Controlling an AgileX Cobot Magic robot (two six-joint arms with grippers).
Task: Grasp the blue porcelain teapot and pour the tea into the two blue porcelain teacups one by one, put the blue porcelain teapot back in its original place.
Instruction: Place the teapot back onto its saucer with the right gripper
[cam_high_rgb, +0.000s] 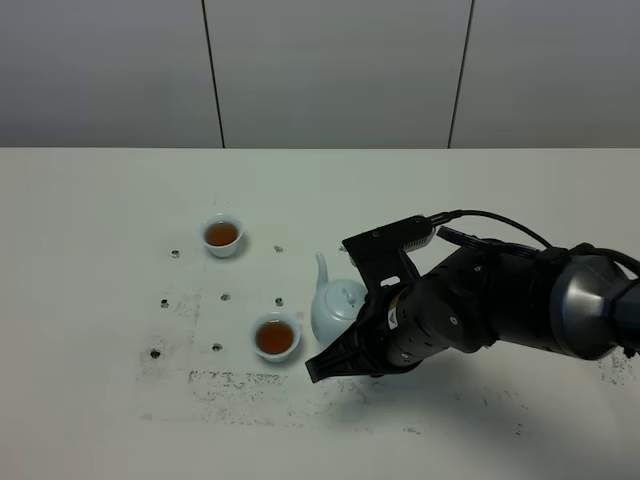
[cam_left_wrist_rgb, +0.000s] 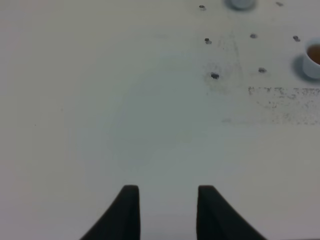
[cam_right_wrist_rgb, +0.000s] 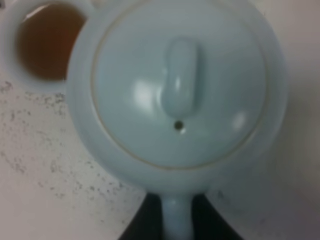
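Observation:
The blue porcelain teapot (cam_high_rgb: 335, 303) is held upright in the air near the table's middle, its spout pointing away, and its lid (cam_right_wrist_rgb: 179, 85) fills the right wrist view. My right gripper (cam_high_rgb: 352, 345) is shut on the teapot's handle (cam_right_wrist_rgb: 176, 220), a dark finger on each side. Just left of the teapot is one blue teacup (cam_high_rgb: 275, 337) holding brown tea, also visible as teacup (cam_right_wrist_rgb: 45, 45). The other teacup (cam_high_rgb: 222, 234), further back and to the left, holds tea too. My left gripper (cam_left_wrist_rgb: 169, 212) hangs over bare table, open with nothing between its fingers; it is outside the high view.
Small dark dots and a speckled dark patch (cam_high_rgb: 240, 385) mark the white table (cam_high_rgb: 100, 300) around the cups. The right arm's bulky dark body (cam_high_rgb: 500, 300) stretches in from the right edge. A grey panelled wall (cam_high_rgb: 330, 70) stands behind the table.

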